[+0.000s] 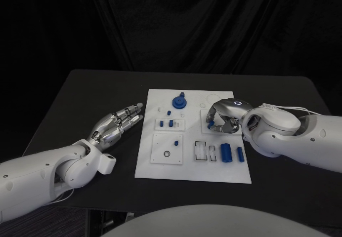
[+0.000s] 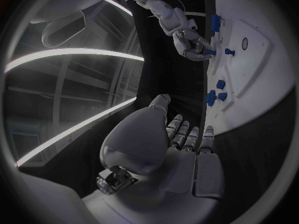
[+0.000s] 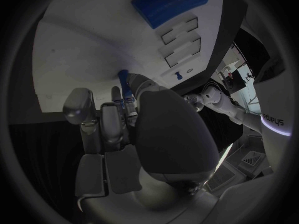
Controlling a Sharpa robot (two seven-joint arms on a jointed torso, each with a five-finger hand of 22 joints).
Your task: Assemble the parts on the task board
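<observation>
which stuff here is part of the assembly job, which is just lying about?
Job: task board; blue round part; blue cylinders; small blue part in the right hand fingers.
Lying about: nothing beyond the black table; left hand holds nothing.

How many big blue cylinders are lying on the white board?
2. Both blue cylinders lie side by side near the task board's near right corner: one beside the slots, one nearer the edge. The right hand may hide others.

Black table (image 1: 71,103) under white task board (image 1: 192,170)
</observation>
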